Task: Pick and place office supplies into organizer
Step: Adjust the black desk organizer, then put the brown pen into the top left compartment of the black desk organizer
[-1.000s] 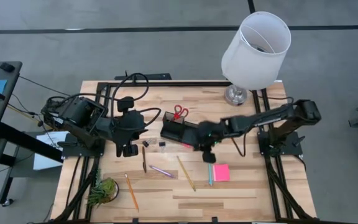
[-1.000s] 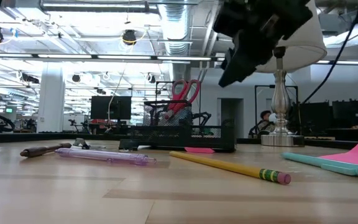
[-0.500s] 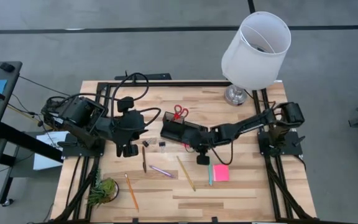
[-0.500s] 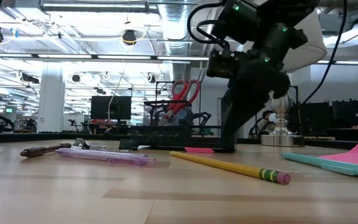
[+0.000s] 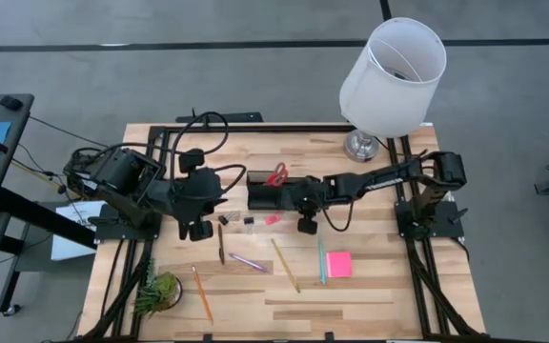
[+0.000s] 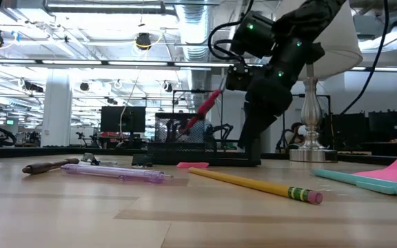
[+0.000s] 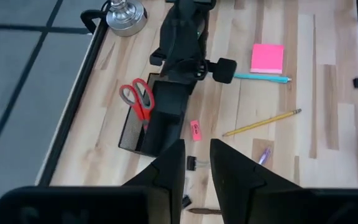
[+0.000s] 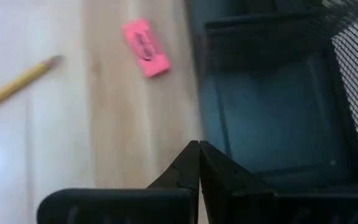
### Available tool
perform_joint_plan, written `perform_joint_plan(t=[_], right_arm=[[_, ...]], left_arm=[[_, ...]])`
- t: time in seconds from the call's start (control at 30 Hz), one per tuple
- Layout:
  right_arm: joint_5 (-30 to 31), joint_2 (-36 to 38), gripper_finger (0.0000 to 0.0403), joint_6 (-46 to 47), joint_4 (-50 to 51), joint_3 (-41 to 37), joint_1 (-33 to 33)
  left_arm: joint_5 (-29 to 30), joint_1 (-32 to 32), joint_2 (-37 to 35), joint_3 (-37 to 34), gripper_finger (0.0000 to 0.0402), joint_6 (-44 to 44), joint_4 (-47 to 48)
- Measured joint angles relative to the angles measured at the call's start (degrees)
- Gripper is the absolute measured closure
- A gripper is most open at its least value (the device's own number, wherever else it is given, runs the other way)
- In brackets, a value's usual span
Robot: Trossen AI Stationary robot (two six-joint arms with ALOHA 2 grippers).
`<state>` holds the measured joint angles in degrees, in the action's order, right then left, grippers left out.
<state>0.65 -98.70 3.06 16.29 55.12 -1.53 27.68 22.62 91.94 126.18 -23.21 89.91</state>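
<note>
The black organizer stands mid-table with the red-handled scissors leaning in its tall box. My right gripper is shut, slanting down at the right end of the organizer's low section. My left gripper hangs open and empty high over the table's left. Flat on the table near the organizer lie a pink eraser, a yellow pencil, a teal pen, a pink sticky pad, a purple pen, a brown pen and an orange pencil. My right gripper meets the near rim of the organizer's low section, at its right end, with its shut fingertips. The fingers slant down from the table's right. The organizer stays flat on the table.
A white-shaded lamp stands at the far right, its metal base close behind my right arm. Two small black clips lie left of the eraser. A green plant tuft sits at the near left corner.
My right gripper has come down and gone toward the far edge, onto the organizer's right end. The organizer has turned, its right end swinging toward the far edge. The scissors inside have tipped over to a lean. The eraser now lies uncovered in front of the organizer.
</note>
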Motion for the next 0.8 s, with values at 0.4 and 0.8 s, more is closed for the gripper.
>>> perform_joint_plan(t=[0.4,0.8], right_arm=[[-0.7,11.4,0.0402,-5.5,1.3,0.0,7.4],[1.2,31.9,0.0402,-8.1,4.4,-0.4,4.7]], left_arm=[[19.1,11.2,0.3,-24.8,0.0333,-23.0,-11.8],[7.3,19.4,0.0,-42.8,0.0333,-70.7,-16.2]])
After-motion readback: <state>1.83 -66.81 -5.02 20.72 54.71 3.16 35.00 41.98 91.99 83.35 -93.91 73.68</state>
